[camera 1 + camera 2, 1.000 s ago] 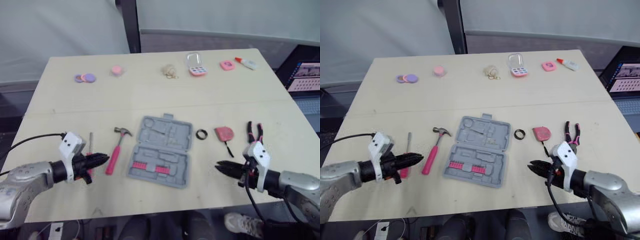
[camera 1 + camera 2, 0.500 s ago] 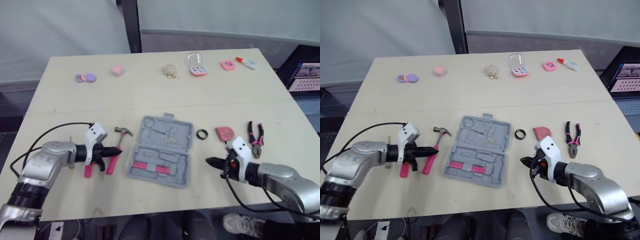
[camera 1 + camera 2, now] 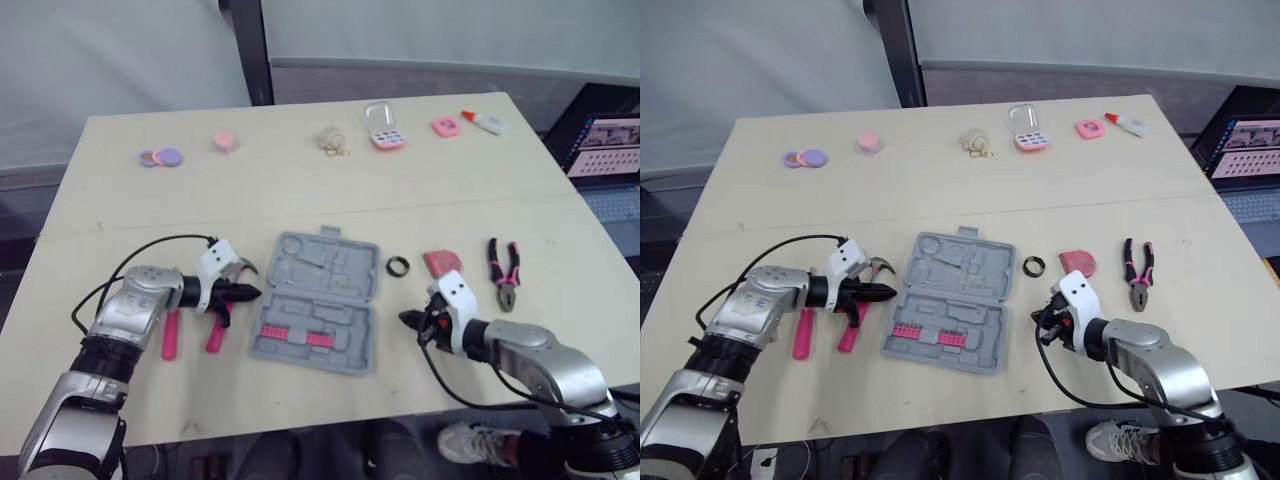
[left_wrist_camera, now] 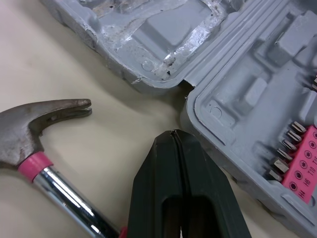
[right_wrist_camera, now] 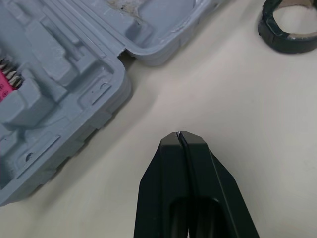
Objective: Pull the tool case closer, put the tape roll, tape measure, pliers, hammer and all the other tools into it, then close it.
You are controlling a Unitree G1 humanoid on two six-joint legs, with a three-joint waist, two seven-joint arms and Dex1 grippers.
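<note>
The left gripper (image 3: 249, 293) has its two black fingers pressed together, tips just beside the left wall of the tool case (image 3: 320, 300) at the hinge notch and over the neck of the hammer (image 3: 226, 307). The right gripper (image 3: 404, 320), fingers likewise pressed together, sits on the bare table (image 3: 300, 190) just off the case's right wall, below the tape roll (image 3: 398, 267). The step in hand looks like drawing the case nearer. To do it well, both tips would need to meet the walls at matching height near the hinge and pull evenly toward the lower edge of the frame, so the case slides without turning. The left one should also steer clear of the hammer, so it is not dragged along. The case lies open and flat at centre frame. Its long axis runs nearly top to bottom, leaning slightly right at the top, with the handle pointing to the upper edge and the pink bit strip in the lower half.
</note>
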